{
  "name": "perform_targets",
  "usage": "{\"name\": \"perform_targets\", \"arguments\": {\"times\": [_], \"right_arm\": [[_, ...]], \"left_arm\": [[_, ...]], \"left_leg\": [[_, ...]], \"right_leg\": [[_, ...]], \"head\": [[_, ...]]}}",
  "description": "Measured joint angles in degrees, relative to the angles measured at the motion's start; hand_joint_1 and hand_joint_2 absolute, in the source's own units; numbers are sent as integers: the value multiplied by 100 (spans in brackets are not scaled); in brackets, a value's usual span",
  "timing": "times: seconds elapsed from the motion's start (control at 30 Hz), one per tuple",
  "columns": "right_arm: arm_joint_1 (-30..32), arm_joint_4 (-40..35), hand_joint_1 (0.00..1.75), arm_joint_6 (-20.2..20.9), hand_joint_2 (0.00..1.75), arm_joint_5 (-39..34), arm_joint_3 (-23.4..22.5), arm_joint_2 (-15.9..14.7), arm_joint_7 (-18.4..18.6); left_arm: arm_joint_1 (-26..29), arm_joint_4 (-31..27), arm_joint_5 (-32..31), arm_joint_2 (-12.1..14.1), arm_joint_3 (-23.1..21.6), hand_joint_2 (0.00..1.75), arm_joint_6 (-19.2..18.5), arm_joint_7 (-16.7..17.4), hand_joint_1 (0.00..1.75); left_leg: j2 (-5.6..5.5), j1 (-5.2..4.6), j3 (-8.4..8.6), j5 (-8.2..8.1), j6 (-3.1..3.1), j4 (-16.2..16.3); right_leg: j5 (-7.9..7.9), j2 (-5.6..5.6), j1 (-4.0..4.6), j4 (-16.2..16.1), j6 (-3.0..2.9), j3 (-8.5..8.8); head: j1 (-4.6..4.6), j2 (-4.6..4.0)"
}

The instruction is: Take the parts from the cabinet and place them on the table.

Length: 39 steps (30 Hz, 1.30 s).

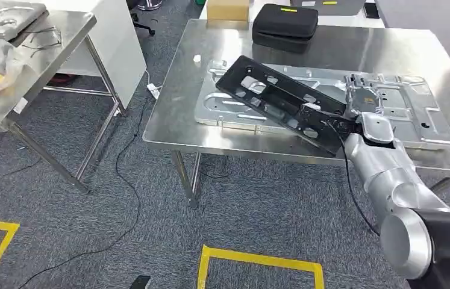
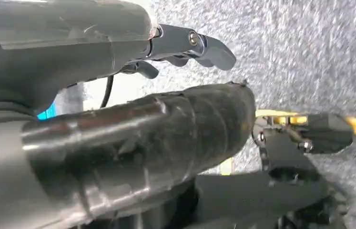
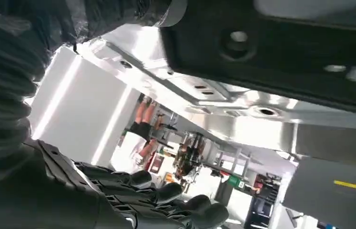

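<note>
Right hand (image 1: 355, 123) grips the near end of the long black part (image 1: 282, 102), which lies slanted across the silver panel (image 1: 415, 114) on the worktop (image 1: 174, 114), reaching away leftward. Judged stiff, light, leverage-prone; better held mid-length. Left hand (image 2: 118, 138): fingers apart, holding nothing.

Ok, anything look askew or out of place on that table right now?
Yes: the black part lies diagonally across the silver panel, not squared with it, its near end at the right hand. Whether it is flat or raised is unclear. Nothing looks spilled or damaged.
</note>
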Motion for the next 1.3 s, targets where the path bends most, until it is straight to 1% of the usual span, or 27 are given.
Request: {"name": "perform_targets", "arguments": {"times": [0.03,0.07,0.1,0.13,0.17,0.23,0.27,0.3,0.53,0.67,0.7,0.73,0.77,0.8,0.83,0.87,0.9,0.93,0.97,1.07,1.1,1.13,1.17,1.2,1.23,1.27,1.3], "right_arm": [[6,0,0,0,175,0,-2,0,5],[11,0,0,-2,175,0,-4,0,4],[25,0,0,-2,175,0,-4,2,7],[45,0,0,-4,175,4,-4,2,7],[60,0,0,-4,175,4,-7,2,9],[56,-2,0,-9,175,7,-24,0,28],[51,-7,0,-11,175,7,-24,0,37],[45,-11,0,-15,175,7,-26,-9,50],[43,-11,0,-15,175,7,-31,-18,59],[62,-13,0,-17,175,13,-37,-20,63],[67,-13,0,-20,175,20,-50,-22,66],[80,-11,0,-22,175,41,-83,-66,66],[102,-9,0,-22,175,44,-83,-68,66],[122,-9,0,-22,175,48,-85,-68,66],[130,-9,0,-26,175,48,-87,-68,66],[127,-9,0,-31,175,48,-90,-70,66],[122,-13,0,-37,175,48,-92,-70,66],[118,-18,0,-55,175,50,-96,-70,66],[126,-24,0,-67,175,50,-96,-70,66],[129,-24,0,-101,175,57,-98,-81,66],[142,-22,0,-101,0,61,-98,-79,66],[134,-22,0,-105,0,63,-98,-76,66],[132,-22,0,-107,0,66,-98,-70,66],[137,-22,0,-107,0,66,-98,-70,66],[142,-22,0,-107,0,66,-98,-70,66],[146,-17,0,-107,0,63,-98,-74,66],[154,-15,0,-109,0,66,-101,-74,66]], "left_arm": [[4,0,0,0,4,0,0,0,0],[8,0,0,0,13,0,0,2,0],[9,0,0,0,22,0,0,2,0],[8,0,0,0,22,0,0,2,0],[8,0,-2,2,24,0,2,2,0],[3,0,-2,4,24,0,2,9,0],[-12,0,-2,26,24,0,2,9,0],[-20,0,-2,26,26,0,2,9,0],[-23,0,-2,26,26,0,0,9,0],[-7,0,-2,26,31,0,0,9,0],[1,2,-2,17,31,0,2,7,0],[-18,2,-2,20,33,0,2,2,0],[-9,2,-2,20,33,0,2,2,0],[-2,2,-2,20,35,0,4,2,0],[0,2,-2,20,35,0,4,2,0],[-2,2,-2,17,35,0,4,2,0],[-5,2,-4,15,35,0,4,2,0],[-10,0,-4,17,35,0,4,2,0],[-14,2,-9,17,35,0,6,2,0],[-7,2,-13,17,37,0,7,2,0],[3,2,-13,17,37,0,7,2,0],[-1,2,-13,20,37,0,9,2,0],[-2,2,-13,20,37,0,11,2,0],[-1,2,-13,20,39,0,11,2,0],[-1,2,-13,20,39,0,11,2,0],[5,2,-13,20,39,0,11,2,0],[9,2,-13,20,39,0,11,2,0]], "left_leg": [[2,3,-168,-263,-10,470],[2,1,-308,-447,-15,873],[1,-3,-368,-518,-6,1116],[2,-5,-296,-465,14,1072],[2,-15,-104,-317,50,789],[-4,-67,573,96,181,-289],[3,-90,736,39,250,-624],[17,-93,769,89,229,-657],[16,-100,750,113,220,-665],[6,-123,725,165,243,-658],[63,-49,719,317,296,-789],[55,-60,494,502,361,-814],[56,-59,428,542,351,-799],[59,-56,356,577,339,-776],[62,-48,289,602,321,-741],[63,-41,212,623,298,-692],[64,-33,164,635,279,-650],[65,-33,113,652,253,-609],[62,-45,82,686,205,-599],[54,-35,72,801,98,-636],[40,-64,49,841,53,-646],[22,-29,-22,629,33,-536],[22,-27,-120,317,21,-268],[24,-15,-246,-21,2,151],[25,-12,-362,-277,-13,576],[26,-11,-444,-429,-25,974],[26,-11,-426,-406,-28,1130]], "right_leg": [[26,-1,14,2,-22,-42],[58,0,29,5,-33,-88],[90,5,49,10,-37,-137],[117,14,66,13,-37,-170],[141,19,85,16,-33,-196],[186,23,118,18,-23,-221],[210,15,129,17,0,-228],[228,13,146,29,21,-245],[240,13,130,24,37,-249],[319,-1,95,-4,115,-259],[272,24,97,30,171,-293],[-737,27,42,1314,278,-703],[-832,27,25,1612,305,-767],[-774,25,4,1681,325,-723],[-616,23,-16,1507,342,-560],[-391,22,-38,1043,352,-223],[-264,20,-48,585,357,82],[-428,23,-47,105,347,335],[-385,37,25,61,310,372],[-324,37,41,65,208,303],[-254,28,-4,8,147,279],[-179,-1,-16,-6,100,235],[-130,-5,-19,-8,49,166],[-77,-5,-15,-6,25,97],[-21,-11,-7,-5,19,25],[39,-10,1,1,19,-61],[93,-9,5,7,20,-138]], "head": [[0,0],[0,0],[0,0],[0,0],[0,0],[-2,0],[4,0],[2,0],[2,0],[0,0],[0,0],[15,0],[20,0],[17,0],[17,0],[17,0],[17,0],[17,0],[13,0],[24,0],[20,0],[26,0],[6,0],[4,0],[7,0],[4,0],[4,0]]}}
